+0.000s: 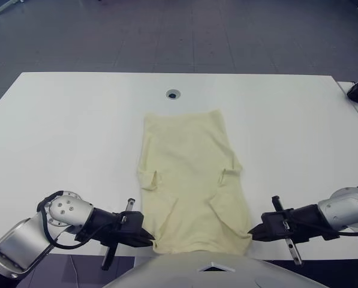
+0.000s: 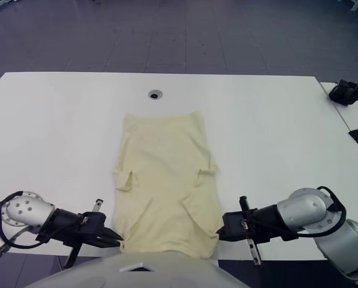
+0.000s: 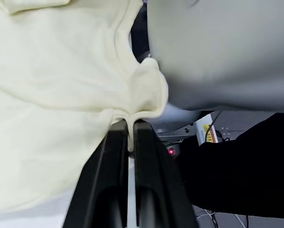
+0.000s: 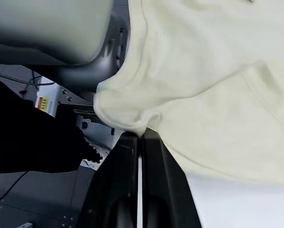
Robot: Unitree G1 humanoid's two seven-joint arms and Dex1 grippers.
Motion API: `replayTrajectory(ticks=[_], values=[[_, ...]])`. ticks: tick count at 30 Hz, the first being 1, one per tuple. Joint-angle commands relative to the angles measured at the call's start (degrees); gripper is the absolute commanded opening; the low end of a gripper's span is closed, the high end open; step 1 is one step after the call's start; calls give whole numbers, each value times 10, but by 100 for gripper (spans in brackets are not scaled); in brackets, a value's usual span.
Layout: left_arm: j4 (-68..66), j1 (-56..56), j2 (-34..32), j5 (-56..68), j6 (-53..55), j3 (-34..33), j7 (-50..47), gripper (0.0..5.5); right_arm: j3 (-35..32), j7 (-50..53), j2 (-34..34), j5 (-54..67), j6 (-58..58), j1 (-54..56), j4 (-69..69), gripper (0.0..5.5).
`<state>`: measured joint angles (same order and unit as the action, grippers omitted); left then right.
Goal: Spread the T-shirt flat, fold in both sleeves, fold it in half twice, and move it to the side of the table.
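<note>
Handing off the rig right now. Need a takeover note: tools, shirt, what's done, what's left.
Left tool: shut on the near-left corner of the T-shirt, at the near edge of the table.
Right tool: shut on the near-right corner.
T-shirt: mostly flat, lengthwise down the table's middle.
Done: spread, both sleeves folded in.
Left: fold in half twice, move to the table's side.

The white worktop (image 1: 59,132) carries a pale yellow T-shirt (image 1: 187,180) lying lengthwise in the middle, sleeves folded in, reaching the near edge. A round hole (image 1: 173,94) sits just beyond its far end.
</note>
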<state>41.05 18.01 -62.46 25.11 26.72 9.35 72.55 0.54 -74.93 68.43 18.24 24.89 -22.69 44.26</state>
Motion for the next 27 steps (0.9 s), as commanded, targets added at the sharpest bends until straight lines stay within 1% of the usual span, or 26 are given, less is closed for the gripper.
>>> replayTrajectory(ticks=[1, 7, 13, 17, 21, 27], values=[[8, 3, -27, 49, 26, -27, 26, 0, -13, -5, 13, 33, 33, -10, 13, 4], [16, -9, -32, 108, 58, -53, 33, 0, -23, -17, 12, 40, 11, 1, -29, 4], [-20, -68, -18, 128, 74, -68, 22, 0, -35, -10, -7, 95, 33, 93, -63, 4], [-56, -131, -8, 151, 89, -80, 24, 0, 5, -8, -25, 103, 57, 207, -107, 4], [-119, -216, 3, 147, 91, -75, 31, 0, 53, -11, -53, 86, 68, 323, -167, 4], [-224, -343, 31, 116, 82, -48, 47, 0, 124, -18, -119, 39, 67, 484, -286, 4]])
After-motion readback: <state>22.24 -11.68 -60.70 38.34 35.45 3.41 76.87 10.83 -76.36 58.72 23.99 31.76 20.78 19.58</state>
